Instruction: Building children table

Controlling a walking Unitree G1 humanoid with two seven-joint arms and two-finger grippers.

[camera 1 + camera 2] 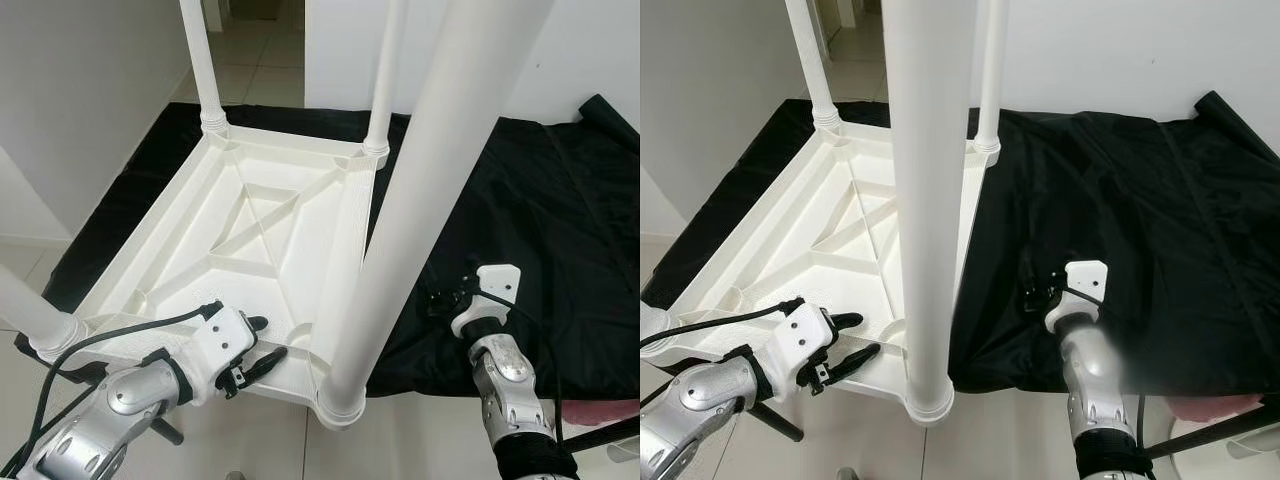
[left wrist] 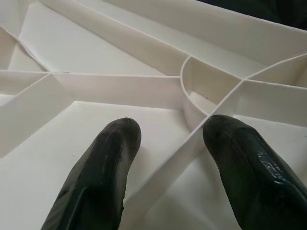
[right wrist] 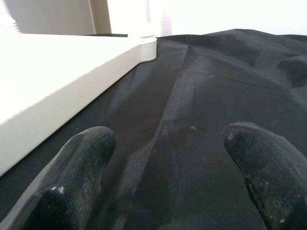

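A white plastic children's table (image 1: 250, 230) lies upside down on a black cloth (image 1: 540, 220), its ribbed underside facing up. Its legs stand upright in the corner sockets: two at the far corners (image 1: 200, 60), one at the near left (image 1: 30, 310), and a near right leg (image 1: 430, 200) close to my head. My left gripper (image 1: 262, 345) is open inside the underside near the front edge; its fingers (image 2: 96, 177) straddle a thin rib (image 2: 168, 177). My right gripper (image 1: 445, 297) hovers open, low over the cloth (image 3: 192, 96) just right of the table's edge (image 3: 72, 91), holding nothing.
White walls close in on the left and behind, with a tiled passage (image 1: 250, 50) at the back. A black roll (image 1: 610, 115) lies at the cloth's far right. Pale tiled floor (image 1: 400, 440) runs along the front, where a pink object (image 1: 600, 412) and a black bar (image 1: 600, 435) sit at right.
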